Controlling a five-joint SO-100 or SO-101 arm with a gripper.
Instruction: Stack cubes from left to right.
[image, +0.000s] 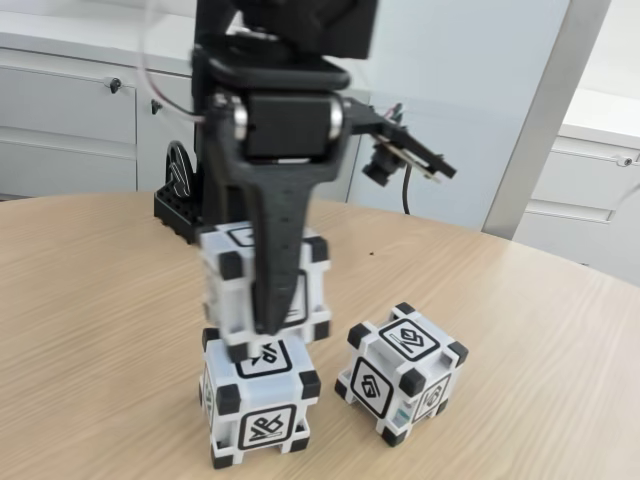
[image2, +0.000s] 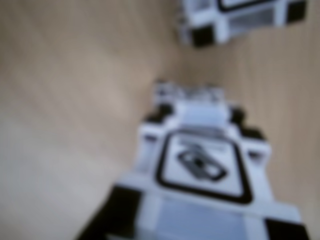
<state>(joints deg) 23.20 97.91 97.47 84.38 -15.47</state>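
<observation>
Centre-left of the fixed view: gripper (image: 268, 322) clamped on the held cube (image: 262, 285), 1 black finger running down its front face, the other hidden behind. Held cube sitting slightly tilted, its lower edge at or just above the top of the base cube (image: 258, 405) at lower centre; actual contact too close to call. Held cube offset a little up and back from the base cube, so not squarely seated. Third cube (image: 400, 372) resting alone on the bench (image: 90, 330), just right of the base cube, turned at an angle, apart from it.

Wrist view, blurred: held cube (image2: 205, 170) filling lower centre with its glyph face up, another cube (image2: 240, 17) at the upper right edge, wood grain of the bench (image2: 65, 100) on the left.

Progress, as a judgement: first stacking step nearly done, pending alignment, lowering and release. Still left: opening the gripper, fetching the third cube and setting it on top for a stack of 3.
</observation>
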